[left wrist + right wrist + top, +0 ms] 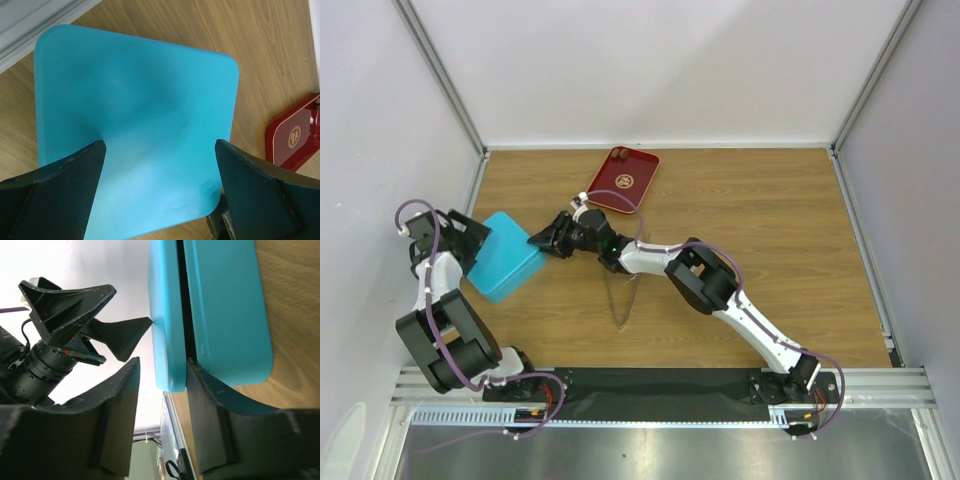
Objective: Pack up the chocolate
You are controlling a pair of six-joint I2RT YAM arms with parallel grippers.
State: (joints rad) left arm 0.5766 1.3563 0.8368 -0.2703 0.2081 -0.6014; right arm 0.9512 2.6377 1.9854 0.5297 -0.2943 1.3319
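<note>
The teal box (505,257) lies at the table's left, lid on, with a dark gap between lid (167,315) and base (227,310). My left gripper (470,240) is open at the box's left side, its fingers spread over the lid (135,115). My right gripper (542,241) is open at the box's right corner. One fingertip (197,375) sits at the seam and the lid's edge lies between the jaws. The red tray (623,178) lies behind, with small dark chocolate pieces (619,153) at its far end. No other chocolate shows.
Thin metal tongs (621,296) lie on the wood below my right forearm. The red tray's corner also shows in the left wrist view (295,135). White walls close the table at left, back and right.
</note>
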